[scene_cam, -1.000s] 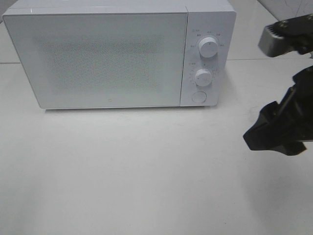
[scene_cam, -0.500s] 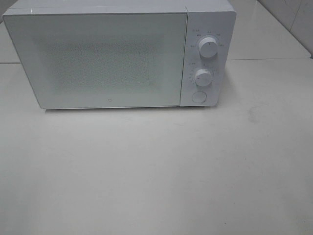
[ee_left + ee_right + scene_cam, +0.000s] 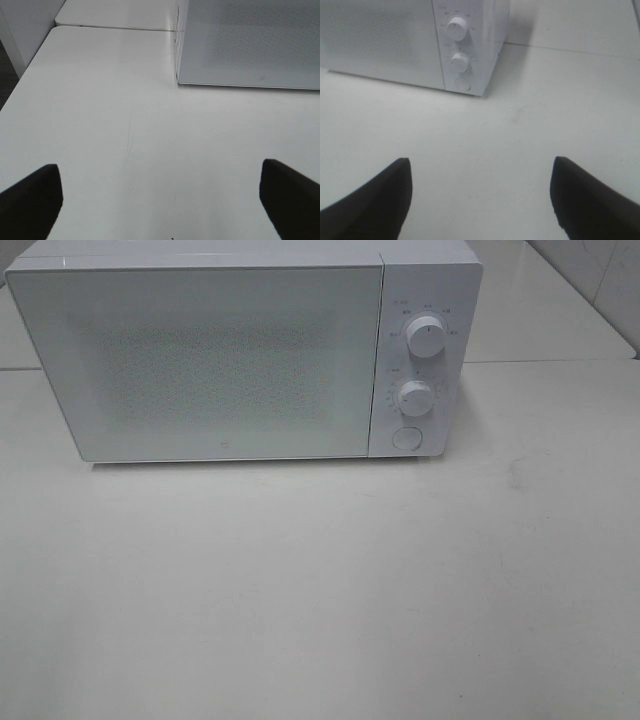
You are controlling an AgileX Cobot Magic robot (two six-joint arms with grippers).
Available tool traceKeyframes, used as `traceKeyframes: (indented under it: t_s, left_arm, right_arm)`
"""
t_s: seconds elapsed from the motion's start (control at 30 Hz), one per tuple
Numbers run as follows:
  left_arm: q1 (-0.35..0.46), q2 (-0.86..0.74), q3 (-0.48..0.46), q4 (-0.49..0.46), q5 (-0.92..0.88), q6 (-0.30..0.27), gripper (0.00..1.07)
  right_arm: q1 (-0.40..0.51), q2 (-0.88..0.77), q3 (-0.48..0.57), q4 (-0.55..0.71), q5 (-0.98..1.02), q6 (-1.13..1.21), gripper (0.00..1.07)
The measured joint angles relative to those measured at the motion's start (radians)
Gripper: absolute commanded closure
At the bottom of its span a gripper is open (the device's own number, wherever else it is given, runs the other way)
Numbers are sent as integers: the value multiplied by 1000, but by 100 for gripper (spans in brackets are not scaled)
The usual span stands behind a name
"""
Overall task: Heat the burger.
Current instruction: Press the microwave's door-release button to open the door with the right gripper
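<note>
At the counter's (image 3: 320, 590) far edge, high view: you see the microwave (image 3: 230, 360), door shut, two knobs (image 3: 427, 337) above a button (image 3: 405, 437). Burger: you cannot tell where it is from any view. Left wrist view: left gripper (image 3: 160, 185) spread wide, empty, over the counter near the microwave's front corner. Right wrist view: right gripper (image 3: 482, 175) also wide apart, holding nothing, facing the knobs.
</note>
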Motion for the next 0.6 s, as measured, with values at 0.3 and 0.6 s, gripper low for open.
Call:
traceKeyframes:
  t_s: [0.3, 0.6]
  left_arm:
    - [0, 0, 0, 0, 0, 0, 6]
    - [0, 0, 0, 0, 0, 0, 6]
  right_arm:
    - [-87, -159, 113, -27, 2, -1, 31]
    - [-114, -221, 225, -27, -3, 1, 31]
